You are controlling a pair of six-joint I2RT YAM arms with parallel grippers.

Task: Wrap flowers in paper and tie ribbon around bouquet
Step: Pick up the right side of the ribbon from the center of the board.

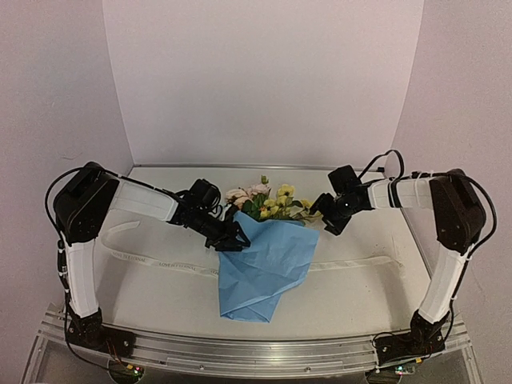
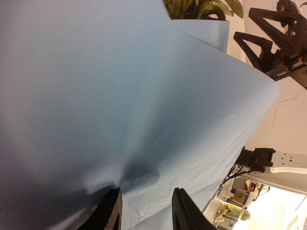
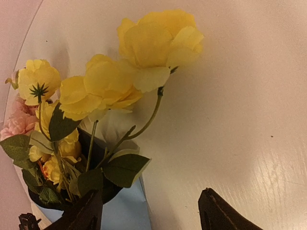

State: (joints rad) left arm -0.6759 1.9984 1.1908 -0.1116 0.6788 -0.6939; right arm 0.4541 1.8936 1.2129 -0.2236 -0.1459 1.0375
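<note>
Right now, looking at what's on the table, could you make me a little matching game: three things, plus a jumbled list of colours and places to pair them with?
Things:
1. paper
2. flowers
3. ribbon

Descriptions:
A. cream, lying flat across the table
B. pink and yellow, poking out at the far end
C. bright blue, folded into a loose cone

Pairs: 1-C, 2-B, 3-A.

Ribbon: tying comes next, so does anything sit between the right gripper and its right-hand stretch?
Nothing visible does. The right gripper is beside the flowers; that stretch of ribbon lies uncovered. Only its middle is under the blue paper.
</note>
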